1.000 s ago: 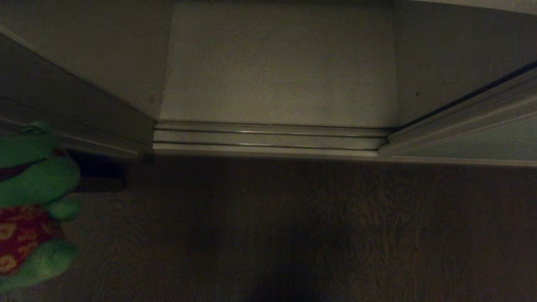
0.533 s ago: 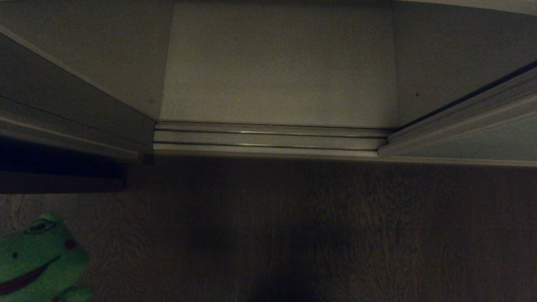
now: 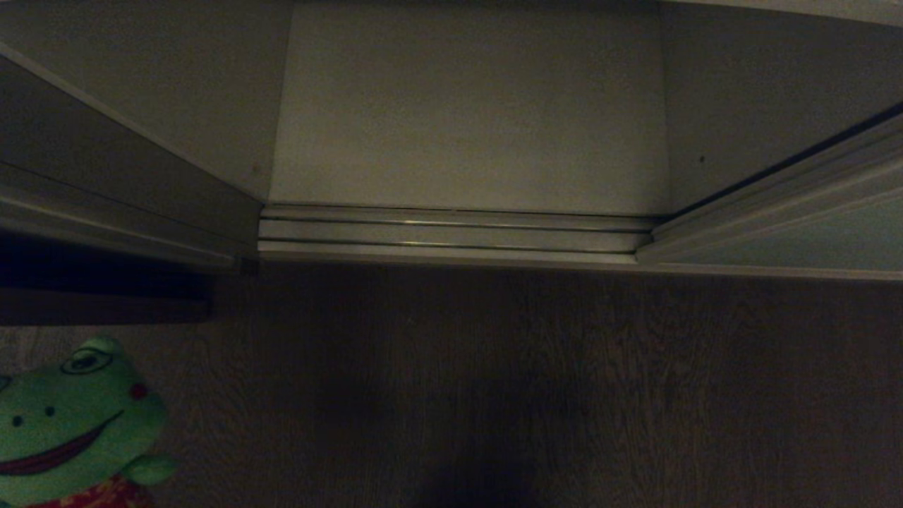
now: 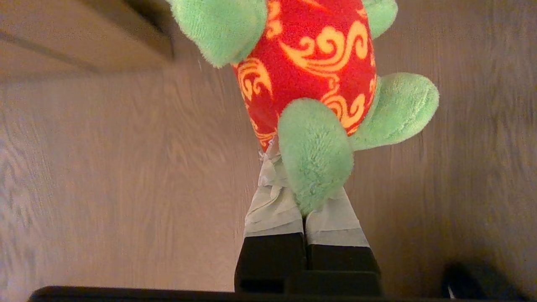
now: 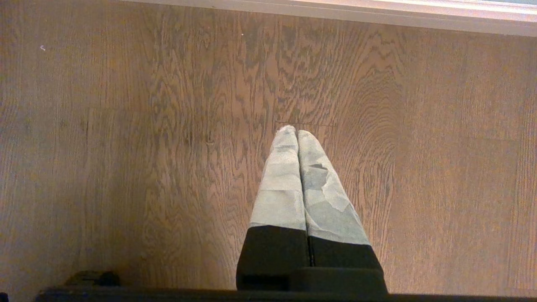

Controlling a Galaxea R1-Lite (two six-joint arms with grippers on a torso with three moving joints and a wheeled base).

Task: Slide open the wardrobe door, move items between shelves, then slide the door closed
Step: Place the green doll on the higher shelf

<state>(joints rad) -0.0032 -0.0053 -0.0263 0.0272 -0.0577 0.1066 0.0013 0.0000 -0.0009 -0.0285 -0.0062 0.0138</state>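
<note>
The left hand (image 4: pixel 303 184) was clamped on the small green plush frog in red shorts with orange swirls (image 4: pixel 310 79), its taped fingers (image 4: pixel 268 209) pinching the cloth at the toy's lower body beside one foot. In the head view the frog (image 3: pixel 70 430) showed at the lower left, smiling face up, low over the dark wood-grain floor (image 3: pixel 494 381) and well short of the wardrobe opening. That was the relation that counted — the flat white board at the wardrobe's bottom (image 3: pixel 469 113) lay ahead and to the right of the toy, past the pale metal sliding track (image 3: pixel 451 233). The pale grey-green sliding door (image 3: pixel 804 243) stood drawn aside at the right. The right hand (image 5: pixel 295 134), fingers pressed together and empty, hung over bare floor — the left alone was placed to carry.
</note>
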